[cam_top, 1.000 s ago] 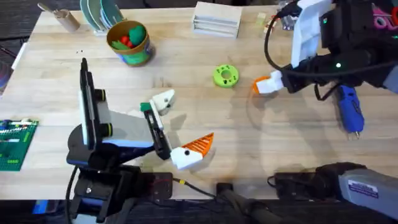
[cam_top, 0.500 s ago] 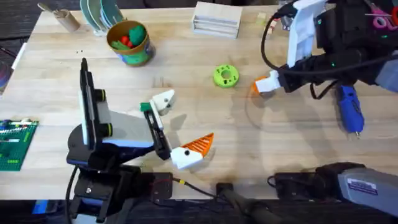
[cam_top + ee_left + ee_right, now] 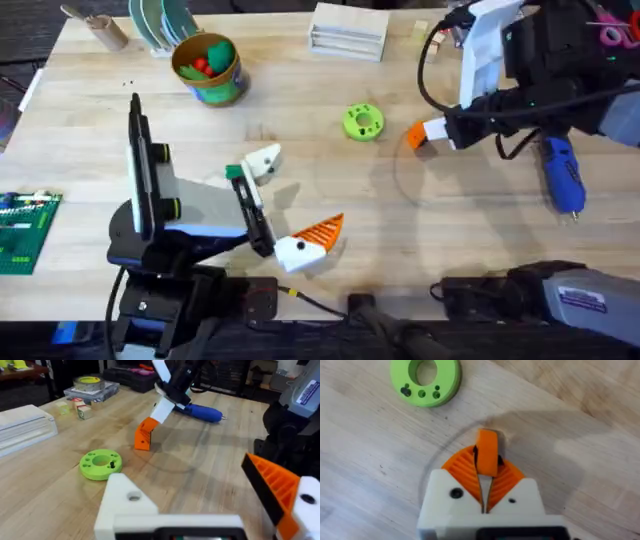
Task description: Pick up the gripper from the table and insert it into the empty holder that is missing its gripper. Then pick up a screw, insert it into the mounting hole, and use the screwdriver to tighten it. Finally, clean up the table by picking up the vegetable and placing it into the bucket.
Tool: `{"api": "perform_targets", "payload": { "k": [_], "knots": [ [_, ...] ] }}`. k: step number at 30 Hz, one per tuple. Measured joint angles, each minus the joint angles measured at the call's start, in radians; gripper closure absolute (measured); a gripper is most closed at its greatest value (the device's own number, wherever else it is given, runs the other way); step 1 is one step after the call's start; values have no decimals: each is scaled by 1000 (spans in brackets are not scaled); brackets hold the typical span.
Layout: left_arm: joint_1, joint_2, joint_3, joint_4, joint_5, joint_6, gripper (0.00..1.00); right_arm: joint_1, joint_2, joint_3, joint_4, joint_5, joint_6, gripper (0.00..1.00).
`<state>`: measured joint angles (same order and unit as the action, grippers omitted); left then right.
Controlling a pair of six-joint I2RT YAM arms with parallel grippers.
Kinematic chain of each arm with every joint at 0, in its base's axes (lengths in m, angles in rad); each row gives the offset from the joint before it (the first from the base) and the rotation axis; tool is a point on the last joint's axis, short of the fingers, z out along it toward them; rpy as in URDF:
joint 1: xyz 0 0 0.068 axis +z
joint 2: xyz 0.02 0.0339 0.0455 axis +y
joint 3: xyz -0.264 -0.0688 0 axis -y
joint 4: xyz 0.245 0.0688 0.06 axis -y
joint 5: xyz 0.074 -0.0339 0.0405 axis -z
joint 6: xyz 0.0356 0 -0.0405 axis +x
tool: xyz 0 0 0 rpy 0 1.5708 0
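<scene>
Two right gripper (image 3: 485, 491) jaws pinch orange gripper (image 3: 487, 455); left gripper (image 3: 290, 205) jaws wide.

Right gripper (image 3: 428, 133) pinches orange fingertip (image 3: 417, 136).

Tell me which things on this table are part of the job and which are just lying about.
Part of the job:
- small orange plastic fingertip, pinched in the right tool
- white angular padless finger base on the left tool
- blue pen-shaped screwdriver
- yellow-rimmed printed bucket
- round bright-green disc

Lying about:
- white flat box
- green toy-brick baseplate
</scene>
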<state>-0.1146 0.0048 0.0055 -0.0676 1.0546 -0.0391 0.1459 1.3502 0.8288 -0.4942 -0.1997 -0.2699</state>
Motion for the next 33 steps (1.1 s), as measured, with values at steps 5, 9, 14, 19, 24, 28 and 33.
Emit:
{"api": "perform_targets", "payload": {
  "k": [5, 9, 14, 19, 24, 28, 33],
  "knots": [
    [0, 0, 0, 0, 0, 0, 7, 0, -10, 1, -9, 0, 0, 981],
    [0, 0, 0, 0, 0, 0, 7, 0, -84, 1, -29, 0, 5, 982],
    [0, 0, 0, 0, 0, 0, 7, 0, -259, 1, -78, 0, 43, 984],
    [0, 0, 0, 0, 0, 0, 7, 0, -461, 1, -146, 0, 111, 985],
    [0, 0, 0, 0, 0, 0, 8, 0, -649, 1, -218, -6, 164, 986],
    [0, 0, 0, 0, 0, 0, 8, 0, -731, -33, -149, -106, 260, 986],
    [0, 0, 0, 0, 0, 0, 8, 0, -760, -241, 173, -344, 518, 987]
  ]
}}
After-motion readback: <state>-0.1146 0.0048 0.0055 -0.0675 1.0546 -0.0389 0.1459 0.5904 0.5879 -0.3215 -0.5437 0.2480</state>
